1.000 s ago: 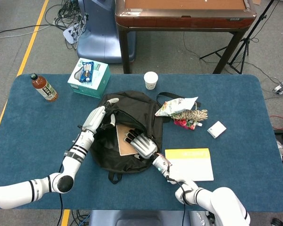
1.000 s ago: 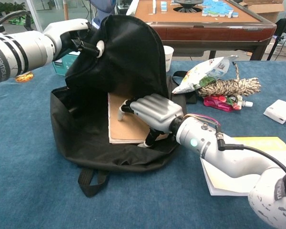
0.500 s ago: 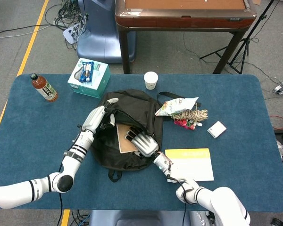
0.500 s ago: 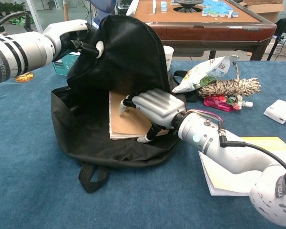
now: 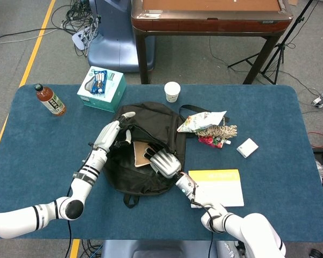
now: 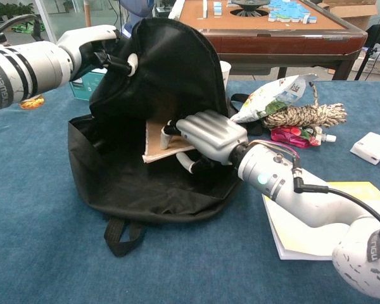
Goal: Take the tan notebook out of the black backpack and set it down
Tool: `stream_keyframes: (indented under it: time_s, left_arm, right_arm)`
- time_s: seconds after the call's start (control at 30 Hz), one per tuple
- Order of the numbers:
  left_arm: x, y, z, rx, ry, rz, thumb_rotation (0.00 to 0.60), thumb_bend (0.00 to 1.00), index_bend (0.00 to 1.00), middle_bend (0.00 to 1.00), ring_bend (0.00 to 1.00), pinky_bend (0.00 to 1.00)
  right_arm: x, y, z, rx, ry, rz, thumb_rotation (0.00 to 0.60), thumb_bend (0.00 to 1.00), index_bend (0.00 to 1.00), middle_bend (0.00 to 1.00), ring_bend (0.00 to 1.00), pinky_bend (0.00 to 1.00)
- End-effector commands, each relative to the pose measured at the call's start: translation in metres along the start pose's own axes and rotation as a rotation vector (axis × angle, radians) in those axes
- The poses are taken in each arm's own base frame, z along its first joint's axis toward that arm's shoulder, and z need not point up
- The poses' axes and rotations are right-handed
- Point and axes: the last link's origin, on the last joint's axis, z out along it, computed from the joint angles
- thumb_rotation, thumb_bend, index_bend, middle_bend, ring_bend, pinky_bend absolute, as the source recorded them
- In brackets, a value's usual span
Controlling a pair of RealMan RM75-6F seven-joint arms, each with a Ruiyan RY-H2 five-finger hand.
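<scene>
The tan notebook [image 6: 161, 140] sits inside the open mouth of the black backpack [image 6: 171, 69], tilted so that its near edge is lifted off the bag's lower lining. The right hand [image 6: 206, 136] grips it at that raised edge: fingers [image 6: 209, 123] curl over the top cover and at least one digit reaches under it, so the book is pinched rather than merely touched. From the head camera the same notebook [image 5: 142, 153] shows as a tan patch framed by the dark fabric, with the right hand [image 5: 162, 163] at its lower right corner.

The left hand [image 6: 104, 47] holds the upper flap of the backpack up and back, fingers closed on the cloth, which keeps the opening wide.

This looks like the extraction step, with the lift begun but the notebook not yet clear of the bag. The next move probably calls for drawing the book toward the robot and rightward over the bag's front lip without loosening the pinch, while the left hand keeps the flap raised; the lip could snag the far corner.

On the blue table [image 5: 290, 177], just right of the backpack, lies a yellow-and-white book [image 5: 218, 186]. Further off are a snack bag [image 5: 200, 120], a bundle of twine [image 5: 222, 130], a paper cup [image 5: 172, 91], a tissue box [image 5: 101, 88] and a tea bottle [image 5: 49, 100].
</scene>
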Motion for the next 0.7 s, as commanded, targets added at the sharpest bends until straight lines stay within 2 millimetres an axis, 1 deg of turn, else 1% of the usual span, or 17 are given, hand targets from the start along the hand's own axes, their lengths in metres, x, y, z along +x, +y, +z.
stream_keyframes:
  time_s: [0.03,0.13,0.23,0.4,0.47,0.7]
  left_arm:
    - [0.001,0.000,0.000,0.000,0.002,-0.002,0.600,0.68,0.68,0.12,0.04,0.05]
    - [0.002,0.001,0.001,0.000,0.004,-0.004,0.600,0.68,0.68,0.12,0.04,0.05]
    - [0.004,0.001,0.001,0.001,0.008,-0.008,0.600,0.68,0.68,0.12,0.04,0.05]
    - [0.006,0.001,0.000,0.005,0.009,-0.013,0.600,0.67,0.67,0.12,0.04,0.05]
    - [0.007,0.001,0.000,0.005,0.008,-0.013,0.600,0.67,0.67,0.12,0.04,0.05]
    - [0.008,0.002,-0.003,0.001,0.004,-0.018,0.600,0.66,0.66,0.12,0.04,0.05]
  right_arm:
    - [0.003,0.001,0.000,-0.002,0.019,-0.005,0.600,0.63,0.50,0.31,0.17,0.16]
    - [0.006,0.003,-0.001,-0.008,0.042,0.000,0.600,0.64,0.60,0.33,0.19,0.16]
    - [0.011,0.004,-0.004,-0.006,0.071,0.008,0.600,0.65,0.68,0.35,0.21,0.16]
    - [0.026,0.007,-0.014,0.012,0.134,0.028,0.600,0.67,0.77,0.41,0.27,0.16]
    - [0.032,0.008,-0.019,0.022,0.155,0.038,0.600,0.69,0.80,0.44,0.29,0.18]
    - [0.072,0.013,-0.046,0.067,0.260,0.049,0.600,0.71,0.88,0.55,0.42,0.28]
